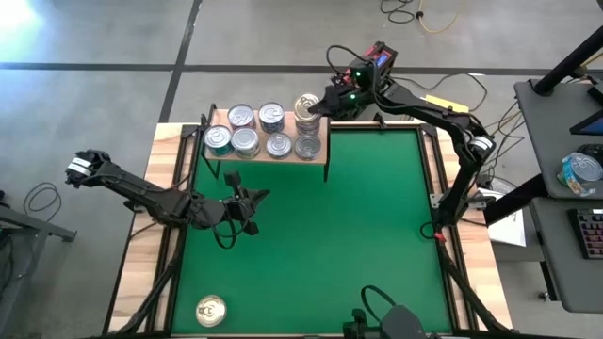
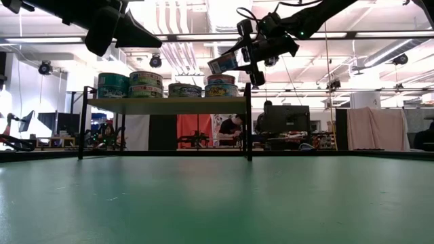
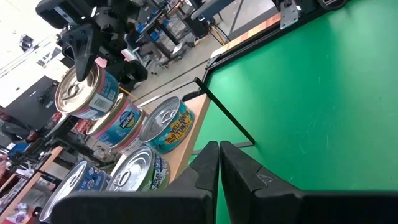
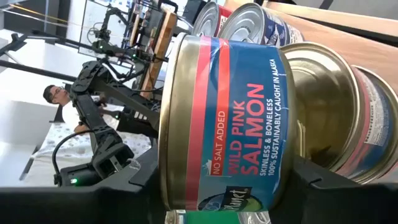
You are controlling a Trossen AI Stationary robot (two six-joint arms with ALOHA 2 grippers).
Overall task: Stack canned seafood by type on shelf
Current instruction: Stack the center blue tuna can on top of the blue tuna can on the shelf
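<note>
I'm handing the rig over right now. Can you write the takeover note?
Right gripper: opening around a pink salmon tin, just above the gold-topped tin at the shelf's right end.
Left gripper: shut, empty, hovering over the green mat.
Done: about ten other tins stand on the shelf.
Left: set the salmon tin down; fetch the last tin from the mat's near-left corner.

The tin (image 4: pixel 224 118) in the right wrist view has a blue and red label. On the red band I read "NO SALT ADDED". On the blue part stands "WILD PINK SALMON" in big red letters, and beside it, in small white letters, "SKINLESS & BONELESS" and "100% SUSTAINABLY CAUGHT IN ALASKA". At the label's edge a brand word shows only partly and ends with "lanet". One other tin's label reads "YELLOWFIN TUNA".
</note>
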